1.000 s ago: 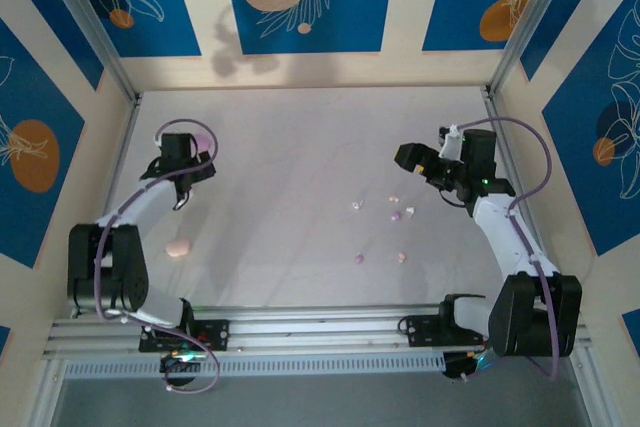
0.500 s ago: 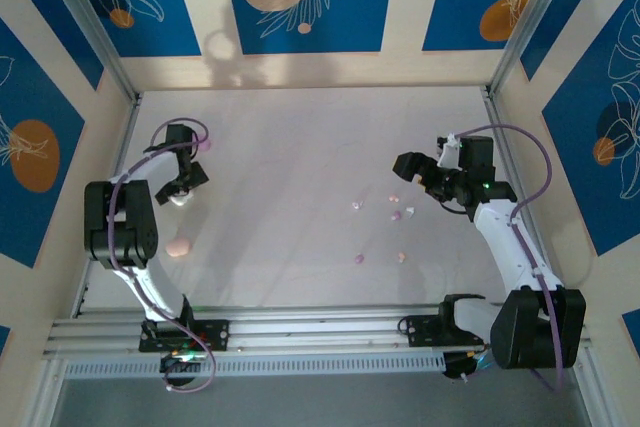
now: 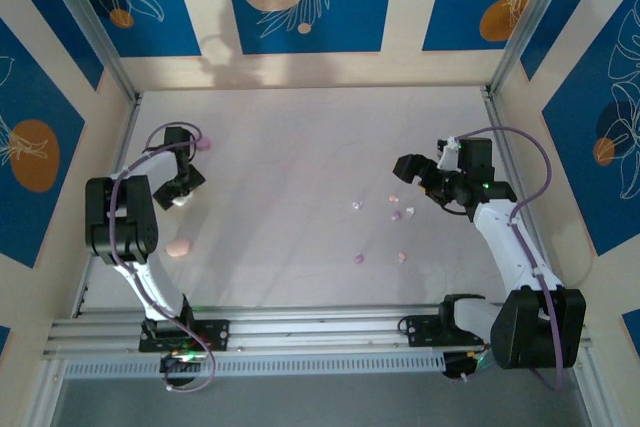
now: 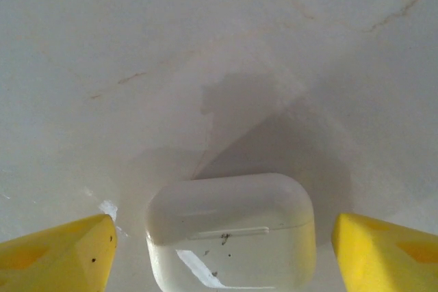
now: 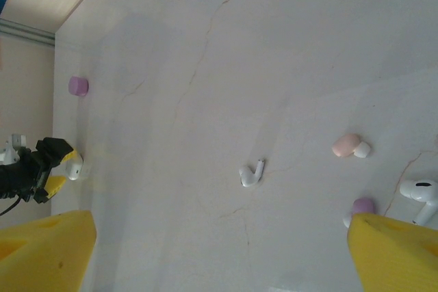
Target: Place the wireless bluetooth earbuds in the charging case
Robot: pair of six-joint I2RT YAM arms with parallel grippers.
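A white charging case (image 4: 230,230), lid closed, lies on the table between the yellow fingers (image 4: 58,258) of my open left gripper (image 3: 181,190), apart from both. The same case (image 3: 177,200) sits at the far left in the top view. The earbuds lie scattered right of centre: a white one (image 3: 357,205), a pink one (image 3: 393,198), a purple one (image 3: 396,215), another purple (image 3: 359,258) and another pink (image 3: 401,257). My right gripper (image 3: 405,167) hovers open beside them. Its wrist view shows a white stemmed earbud (image 5: 250,172), a pink bud (image 5: 345,145) and a purple bud (image 5: 363,205).
A purple case (image 3: 204,144) lies behind the left gripper, and a pink case (image 3: 178,247) in front of it. The purple case (image 5: 78,86) also shows in the right wrist view. Aluminium posts and patterned walls close in the table.
The left arm has folded upward, and its gripper has come down around the white case. The right gripper has drifted slightly left and toward the earbuds.
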